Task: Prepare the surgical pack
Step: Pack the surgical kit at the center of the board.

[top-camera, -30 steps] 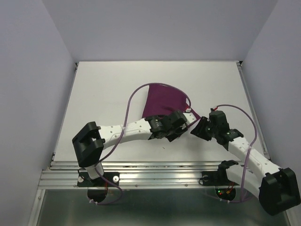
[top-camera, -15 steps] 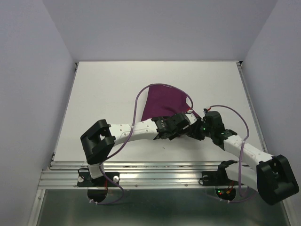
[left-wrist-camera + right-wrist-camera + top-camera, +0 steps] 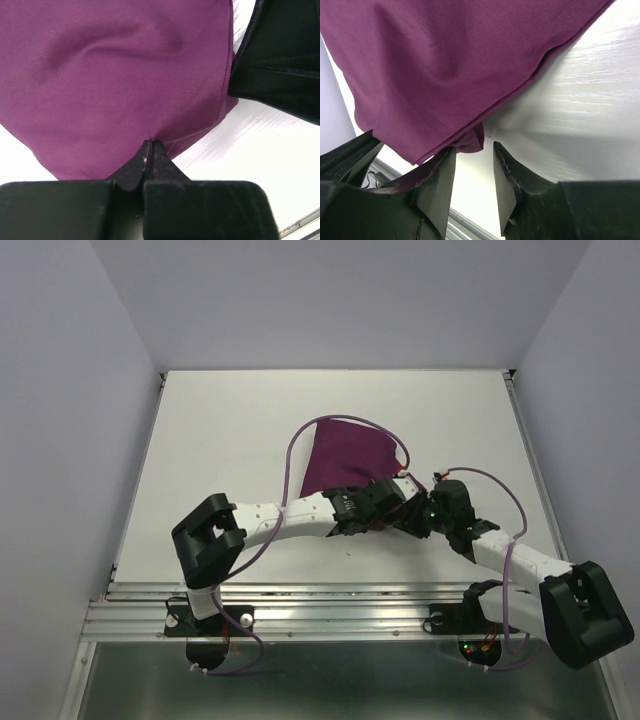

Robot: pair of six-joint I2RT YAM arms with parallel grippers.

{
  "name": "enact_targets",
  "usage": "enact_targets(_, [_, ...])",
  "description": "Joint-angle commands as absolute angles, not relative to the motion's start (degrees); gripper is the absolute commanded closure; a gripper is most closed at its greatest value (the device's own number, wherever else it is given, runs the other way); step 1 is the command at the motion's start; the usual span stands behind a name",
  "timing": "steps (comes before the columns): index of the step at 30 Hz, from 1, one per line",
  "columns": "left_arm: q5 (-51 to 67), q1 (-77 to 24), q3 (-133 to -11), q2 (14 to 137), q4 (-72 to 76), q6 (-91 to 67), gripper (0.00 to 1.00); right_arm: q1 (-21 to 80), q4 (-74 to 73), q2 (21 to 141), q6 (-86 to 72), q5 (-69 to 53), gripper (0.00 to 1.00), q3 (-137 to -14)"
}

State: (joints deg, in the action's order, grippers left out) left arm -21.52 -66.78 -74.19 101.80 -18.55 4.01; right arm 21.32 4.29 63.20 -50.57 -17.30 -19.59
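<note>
Left gripper (image 3: 151,152) pinches the cloth's (image 3: 345,452) near edge. Right gripper (image 3: 474,159) stands half-open astride its near right corner. White table (image 3: 220,430) shows far and left.

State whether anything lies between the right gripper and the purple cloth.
Nothing visible: a corner of the purple cloth sits at the mouth of the open right gripper. The left gripper pinches its edge alongside.

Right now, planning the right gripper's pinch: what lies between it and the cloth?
Nothing: right wrist view shows the cloth, its corner at the mouth of the open right gripper.
</note>
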Motion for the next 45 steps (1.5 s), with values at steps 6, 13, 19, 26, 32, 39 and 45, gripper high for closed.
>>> enact_targets(6, [-23.7, -65.8, -74.4, 99.2, -15.3, 2.8, 1.00, 21.9, 6.9, 60.6, -50.5, -17.4, 0.59, -19.8])
enact_targets(13, [-23.2, -64.8, -74.7, 98.3, -14.9, 2.8, 1.00, 22.4, 9.3, 62.3, -50.9, -17.9, 0.59, -20.7])
enact_targets(19, [-22.7, -64.4, -74.6, 97.8, -14.9, 2.9, 1.00, 22.9, 9.7, 63.5, -50.8, -17.7, 0.58, -21.4])
enact_targets(26, [-22.5, -64.4, -74.6, 97.7, -14.8, 3.0, 1.00, 24.1, 8.9, 63.5, -49.8, -18.0, 0.50, -22.7])
enact_targets(32, [-22.2, -64.4, -74.7, 97.7, -14.6, 3.1, 1.00, 24.6, 6.9, 62.3, -49.3, -16.2, 0.36, -22.8])
enact_targets(39, [-22.1, -64.4, -74.4, 97.6, -14.6, 3.1, 1.00, 24.6, 8.9, 64.2, -50.7, -12.2, 0.41, -22.5])
enact_targets(45, [-21.6, -64.4, -74.2, 97.3, -14.5, 3.2, 1.00, 24.6, 9.5, 64.6, -52.1, -6.2, 0.55, -21.2])
